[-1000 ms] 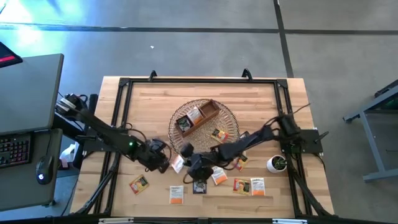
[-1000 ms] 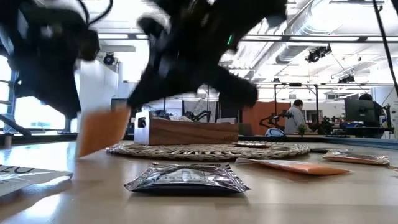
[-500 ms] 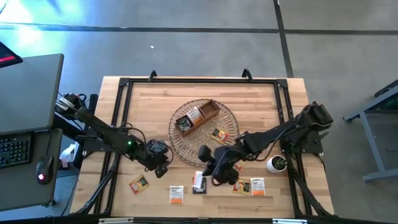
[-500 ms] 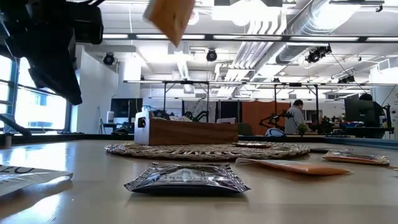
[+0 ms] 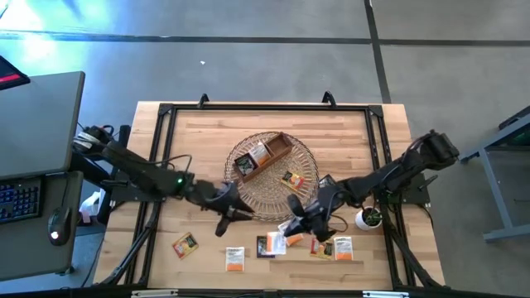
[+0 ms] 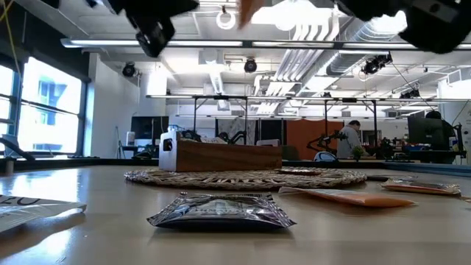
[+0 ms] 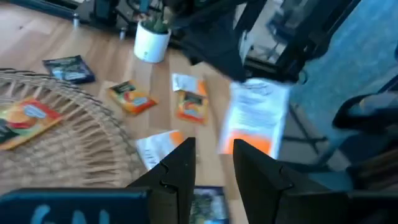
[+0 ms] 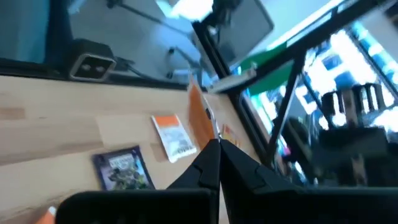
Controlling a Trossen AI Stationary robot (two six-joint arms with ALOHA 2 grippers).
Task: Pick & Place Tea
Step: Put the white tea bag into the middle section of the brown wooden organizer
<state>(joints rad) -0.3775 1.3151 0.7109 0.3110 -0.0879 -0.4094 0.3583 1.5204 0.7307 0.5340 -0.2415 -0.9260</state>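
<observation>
My right gripper (image 5: 296, 223) is over the table's near middle, shut on a white-and-orange tea sachet (image 7: 255, 115) that shows edge-on in the right wrist view (image 8: 198, 115). My left gripper (image 5: 232, 213) hovers open by the wicker basket's (image 5: 248, 194) near-left rim, touching nothing; its fingers (image 7: 180, 168) face the held sachet. Several sachets lie flat on the table: orange (image 5: 185, 245), white-orange (image 5: 235, 258), black (image 5: 265, 246) and two more (image 5: 331, 247). One orange sachet (image 5: 291, 178) lies in the basket. My right gripper pinches the white-and-orange sachet between its two fingers (image 8: 208, 163), at one edge (image 8: 211, 137). The sachet sticks out past the fingertips and is lifted clear of the table.
A brown wooden tray (image 5: 263, 156) with sachets in it rests on the basket. A small white plant pot (image 5: 367, 218) stands near the right edge, close in front of my right arm. A black frame (image 5: 248, 108) runs around the tabletop. There is free wood at the far corners.
My right gripper has lifted the sachet from table height to well above it and has moved toward the table's right edge. My left gripper has moved right along the basket's near rim, toward the right gripper.
</observation>
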